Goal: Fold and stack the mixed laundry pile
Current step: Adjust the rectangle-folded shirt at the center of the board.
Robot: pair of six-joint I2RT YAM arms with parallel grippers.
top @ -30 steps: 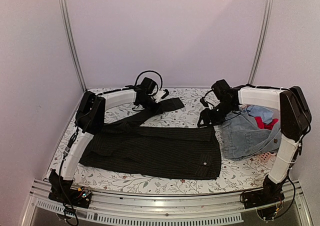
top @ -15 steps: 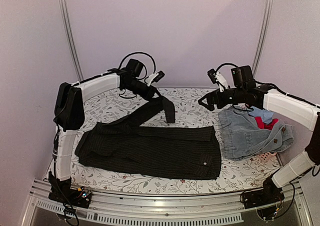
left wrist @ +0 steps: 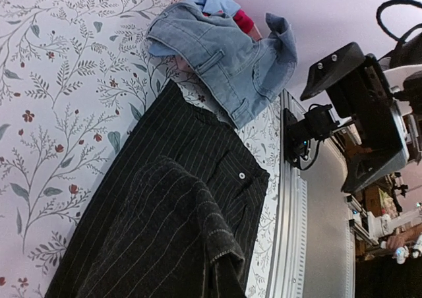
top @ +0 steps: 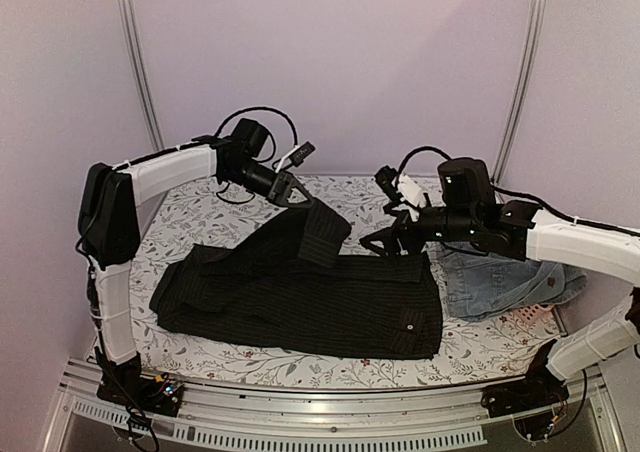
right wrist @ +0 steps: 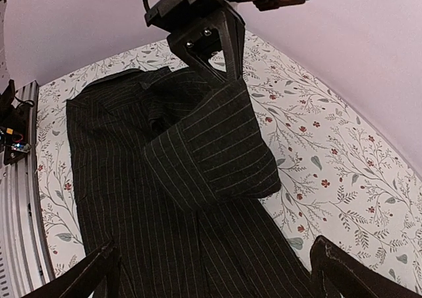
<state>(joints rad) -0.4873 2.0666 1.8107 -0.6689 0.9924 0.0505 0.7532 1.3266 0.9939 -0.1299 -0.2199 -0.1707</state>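
The black pinstriped shirt [top: 300, 297] was matt woven cloth with fine pale stripes, soft and slightly napped where the left gripper [top: 298, 194] pinched it. The denim pieces [top: 495, 272] beside the right gripper [top: 385, 240] were faded, coarse twill. Both grippers were matt black plastic. The table cover [top: 370, 222] below them was smooth and floral-printed.

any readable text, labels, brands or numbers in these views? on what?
No text can be read.
The black pinstriped shirt, denim piece and flowered tablecloth show patterns only, no lettering.
The room clutter past the table edge is too blurred to read.
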